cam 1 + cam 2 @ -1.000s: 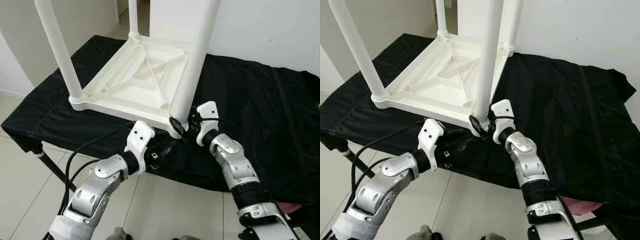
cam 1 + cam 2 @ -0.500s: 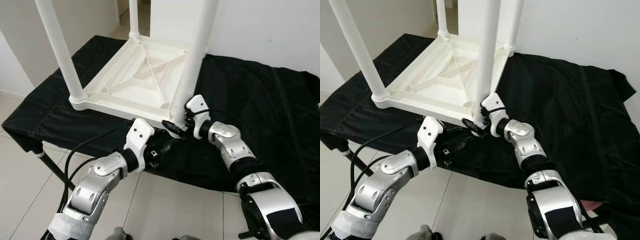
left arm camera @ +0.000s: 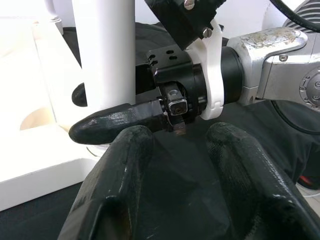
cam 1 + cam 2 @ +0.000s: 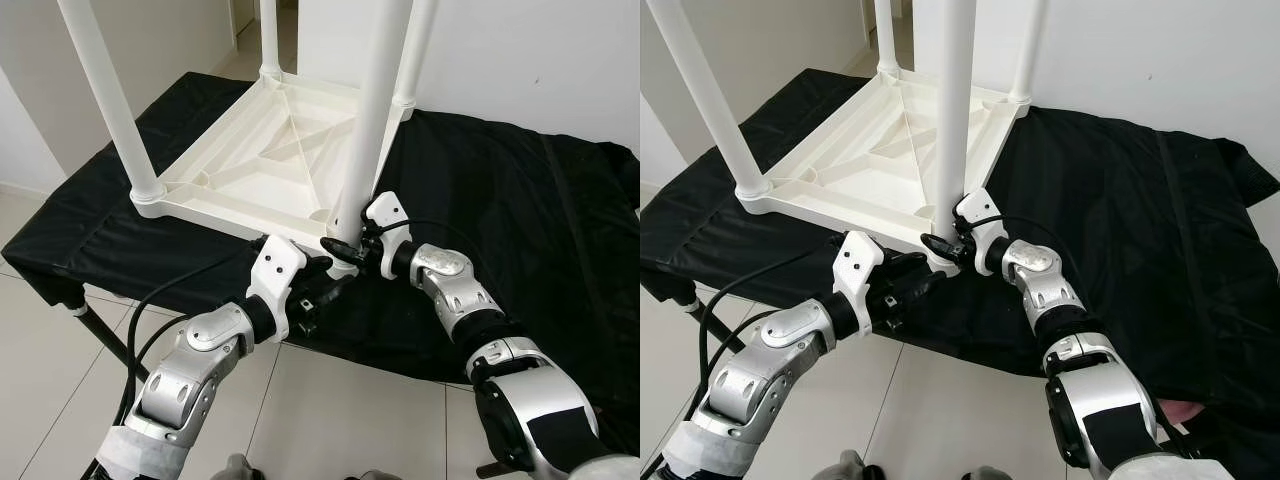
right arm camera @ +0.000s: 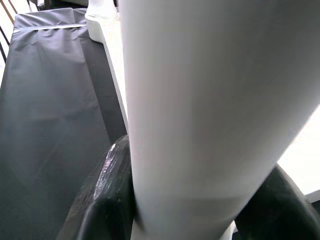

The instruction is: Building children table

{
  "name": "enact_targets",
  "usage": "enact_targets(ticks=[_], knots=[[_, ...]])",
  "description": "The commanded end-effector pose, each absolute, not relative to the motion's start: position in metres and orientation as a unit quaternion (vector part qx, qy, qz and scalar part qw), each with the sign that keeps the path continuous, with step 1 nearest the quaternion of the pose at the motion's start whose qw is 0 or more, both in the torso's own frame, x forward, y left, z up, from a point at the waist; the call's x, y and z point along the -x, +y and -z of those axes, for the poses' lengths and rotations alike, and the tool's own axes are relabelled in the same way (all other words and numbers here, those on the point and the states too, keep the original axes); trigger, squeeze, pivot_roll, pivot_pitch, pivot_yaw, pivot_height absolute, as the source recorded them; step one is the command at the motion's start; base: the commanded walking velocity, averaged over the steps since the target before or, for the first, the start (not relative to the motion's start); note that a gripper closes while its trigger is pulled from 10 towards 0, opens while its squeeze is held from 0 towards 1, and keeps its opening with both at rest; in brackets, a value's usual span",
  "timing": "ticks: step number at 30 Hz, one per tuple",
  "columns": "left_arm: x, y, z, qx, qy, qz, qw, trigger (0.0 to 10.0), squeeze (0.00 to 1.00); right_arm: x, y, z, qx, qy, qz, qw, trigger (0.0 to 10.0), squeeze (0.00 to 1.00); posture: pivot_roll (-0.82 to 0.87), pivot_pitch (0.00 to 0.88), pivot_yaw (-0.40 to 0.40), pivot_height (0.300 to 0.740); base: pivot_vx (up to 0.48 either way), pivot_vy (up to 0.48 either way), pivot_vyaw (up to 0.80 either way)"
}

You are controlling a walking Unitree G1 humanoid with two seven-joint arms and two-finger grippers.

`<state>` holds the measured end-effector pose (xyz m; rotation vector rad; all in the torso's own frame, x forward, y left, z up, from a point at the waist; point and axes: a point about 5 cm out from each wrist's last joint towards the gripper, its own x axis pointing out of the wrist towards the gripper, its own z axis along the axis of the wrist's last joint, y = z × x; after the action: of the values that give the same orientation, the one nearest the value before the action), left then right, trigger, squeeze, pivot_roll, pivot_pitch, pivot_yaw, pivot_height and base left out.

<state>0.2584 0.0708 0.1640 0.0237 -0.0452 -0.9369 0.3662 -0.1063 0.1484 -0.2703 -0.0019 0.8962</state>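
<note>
Item: our left tool (image 4: 322, 292), fingers spread and empty, just below the upturned table (image 4: 262, 160) on the black-draped counter (image 4: 520, 200); right tool (image 4: 345, 248), swung in since a second ago, clamps the near leg (image 4: 372, 110), suggesting seating; its wrist view shows fingers (image 5: 102, 192) hugging it.

**No readable text**

In these pictures no word, label, brand, number or sign can be read. The white plastic surfaces are plain, the black cloth has no print, and the silver arms carry no marking that is clear enough to read.
</note>
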Motion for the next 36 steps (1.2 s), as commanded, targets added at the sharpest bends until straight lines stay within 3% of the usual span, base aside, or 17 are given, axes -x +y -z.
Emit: enact_targets(ticks=[1, 2, 3, 4, 5, 7, 8, 13, 15, 24, 32, 33, 36], knots=[[-0.258, 0.070, -0.163, -0.011, -0.018, 0.451, 0.892, 10.0, 0.00, -0.364, -0.115, -0.136, 0.129, 0.018, -0.399, 0.908, 0.0, 0.00, -0.04, 0.041, -0.006, 0.740, 0.000, 0.000, 0.00], [-0.258, 0.070, -0.163, -0.011, -0.018, 0.451, 0.892, 10.0, 0.00, -0.364, -0.115, -0.136, 0.129, 0.018, -0.399, 0.908, 0.0, 0.00, -0.04, 0.041, -0.006, 0.740, 0.000, 0.000, 0.00], [-0.258, 0.070, -0.163, -0.011, -0.018, 0.452, 0.892, 10.0, 0.00, -0.364, -0.117, -0.137, 0.131, 0.012, -0.383, 0.914, 2.2, 0.00, -0.04, 0.041, -0.006, 0.740, 0.000, 0.000, 0.00], [-0.258, 0.070, -0.163, -0.011, -0.018, 0.452, 0.892, 10.0, 0.00, -0.364, -0.117, -0.137, 0.131, 0.012, -0.383, 0.914, 2.2, 0.00, -0.04, 0.041, -0.006, 0.740, 0.000, 0.000, 0.00], [-0.258, 0.069, -0.162, -0.010, -0.017, 0.452, 0.892, 10.0, 0.00, -0.368, -0.123, -0.142, 0.136, -0.003, -0.323, 0.937, 10.0, 0.00, -0.05, 0.044, -0.007, 0.740, 0.000, 0.000, 0.00], [-0.258, 0.069, -0.162, -0.009, -0.017, 0.453, 0.891, 10.0, 0.00, -0.369, -0.125, -0.144, 0.138, -0.010, -0.298, 0.944, 10.0, 0.00, -0.05, 0.044, -0.007, 0.740, 0.000, 0.000, 0.00], [-0.257, 0.069, -0.162, -0.009, -0.016, 0.453, 0.891, 10.0, 0.00, -0.370, -0.128, -0.146, 0.107, -0.010, -0.250, 0.962, 10.0, 0.00, -0.05, 0.045, -0.007, 0.740, 0.000, 0.000, 0.00], [-0.256, 0.069, -0.161, -0.008, -0.015, 0.454, 0.891, 10.0, 0.00, -0.370, -0.128, -0.147, 0.075, -0.012, -0.204, 0.976, 10.0, 0.00, -0.05, 0.048, -0.006, 0.740, 0.000, 0.000, 0.00], [-0.256, 0.068, -0.161, -0.007, -0.014, 0.456, 0.890, 10.0, 0.00, -0.367, -0.126, -0.147, 0.049, -0.018, -0.144, 0.988, 10.0, 0.00, -0.05, 0.048, -0.009, 0.740, 0.000, 0.000, 0.00], [-0.256, 0.068, -0.161, -0.008, -0.014, 0.457, 0.889, 10.0, 0.00, -0.347, -0.103, -0.146, 0.018, -0.040, -0.042, 0.998, 10.0, 0.00, -0.04, 0.042, -0.016, 0.740, 0.000, 0.000, 0.00], [-0.255, 0.068, -0.161, -0.008, -0.014, 0.458, 0.889, 10.0, 0.00, -0.342, -0.091, -0.151, 0.003, -0.051, -0.045, 0.998, 10.0, 0.00, -0.04, 0.034, -0.019, 0.740, 0.000, 0.000, 0.00], [-0.255, 0.067, -0.161, -0.008, -0.014, 0.458, 0.889, 10.0, 0.00, -0.341, -0.092, -0.152, -0.004, -0.052, -0.051, 0.997, 10.0, 1.00, -0.04, 0.032, -0.024, 0.740, 0.000, 0.000, 0.00], [-0.255, 0.068, -0.160, -0.009, -0.014, 0.457, 0.889, 10.0, 0.00, -0.340, -0.094, -0.153, -0.008, -0.055, -0.058, 0.997, 10.0, 1.00, -0.04, 0.030, -0.026, 0.740, 0.000, 0.000, 0.00]])
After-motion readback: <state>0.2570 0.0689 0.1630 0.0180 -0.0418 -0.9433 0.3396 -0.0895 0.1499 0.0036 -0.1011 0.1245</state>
